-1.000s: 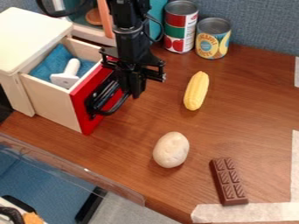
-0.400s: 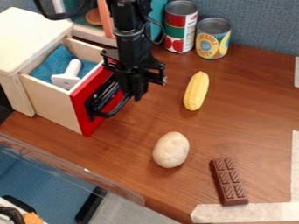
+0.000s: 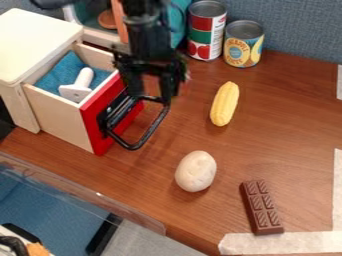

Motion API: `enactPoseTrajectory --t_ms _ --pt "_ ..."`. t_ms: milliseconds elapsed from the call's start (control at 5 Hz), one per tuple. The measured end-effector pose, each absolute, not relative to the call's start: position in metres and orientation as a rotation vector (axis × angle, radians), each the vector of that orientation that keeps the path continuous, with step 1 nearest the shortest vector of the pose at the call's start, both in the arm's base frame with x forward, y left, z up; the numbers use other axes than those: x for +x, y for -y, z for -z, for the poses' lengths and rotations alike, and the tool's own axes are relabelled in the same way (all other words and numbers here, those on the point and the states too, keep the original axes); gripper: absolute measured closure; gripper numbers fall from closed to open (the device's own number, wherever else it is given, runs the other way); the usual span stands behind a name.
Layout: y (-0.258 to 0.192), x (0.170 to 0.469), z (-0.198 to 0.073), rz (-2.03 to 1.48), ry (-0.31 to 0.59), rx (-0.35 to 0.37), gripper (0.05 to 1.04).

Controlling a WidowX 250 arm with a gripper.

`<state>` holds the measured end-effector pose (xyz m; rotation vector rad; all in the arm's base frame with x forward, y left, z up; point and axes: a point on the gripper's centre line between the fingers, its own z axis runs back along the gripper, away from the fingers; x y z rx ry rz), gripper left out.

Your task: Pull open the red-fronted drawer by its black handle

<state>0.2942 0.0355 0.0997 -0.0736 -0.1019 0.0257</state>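
My gripper (image 3: 152, 95) hangs open at the front of the small drawer, its two fingers spread apart just above the black handle (image 3: 148, 134). The handle stands out from the red drawer front (image 3: 97, 120), and its upper end passes close to the right finger; whether they touch I cannot tell. Pulled out of the cream cabinet (image 3: 40, 40), the drawer holds a blue cloth (image 3: 62, 70) with a white T-shaped object (image 3: 79, 87) on it.
A corn cob (image 3: 225, 103), a whitish egg-shaped object (image 3: 196, 171) and a chocolate bar (image 3: 261, 207) lie to the right on the wooden table (image 3: 294, 135). Two cans, one red and green (image 3: 206, 30), the other yellow-labelled (image 3: 243, 44), stand at the back.
The gripper's fingers have parted, and it has shifted slightly upward in view. The handle has swung outward from the drawer front. The drawer and the table objects have stayed put.
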Motion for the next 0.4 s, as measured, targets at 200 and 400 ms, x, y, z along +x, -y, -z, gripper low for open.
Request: enactPoseTrajectory --t_ms 200,400 --pt "-0.056 0.288 -0.124 -0.075 0.150 -0.065 0.079" --pt "-0.084 0.285 -0.143 -0.143 0.201 -0.031 0.083"
